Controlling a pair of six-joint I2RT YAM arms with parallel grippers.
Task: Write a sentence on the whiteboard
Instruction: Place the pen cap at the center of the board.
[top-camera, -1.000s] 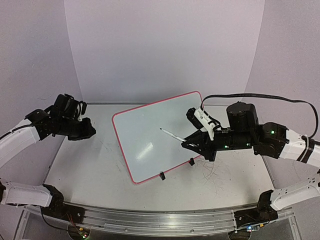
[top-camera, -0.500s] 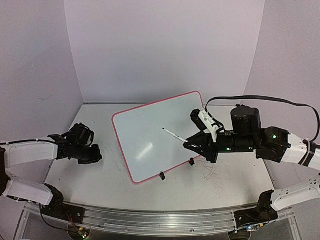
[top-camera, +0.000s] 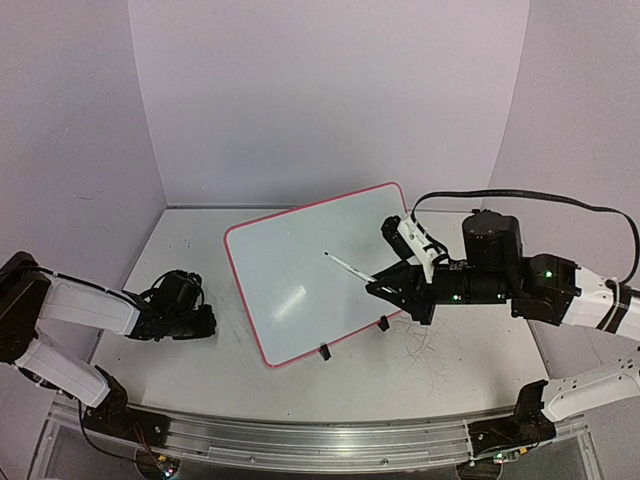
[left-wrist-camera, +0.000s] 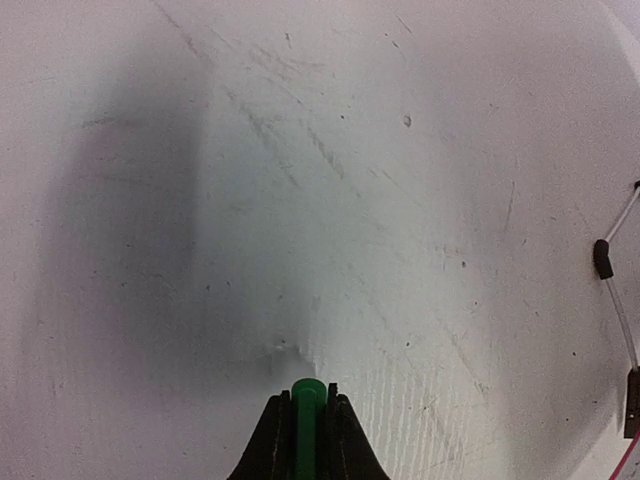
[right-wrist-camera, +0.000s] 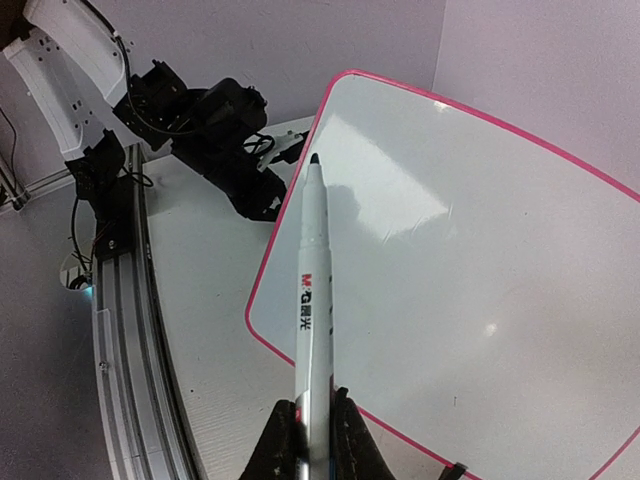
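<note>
The left hand, pinching a green cap, has dropped low over the tabletop left of the whiteboard lying mid-table, while the right hand still clamps the marker above the board.

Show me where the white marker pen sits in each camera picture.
Top external: marker right of centre, over the whiteboard.
Left wrist: not in it; only a green cap.
Right wrist: marker at centre, rising from the bottom edge.
Shared landmark: the whiteboard's pink rim, top and right-wrist views.
</note>
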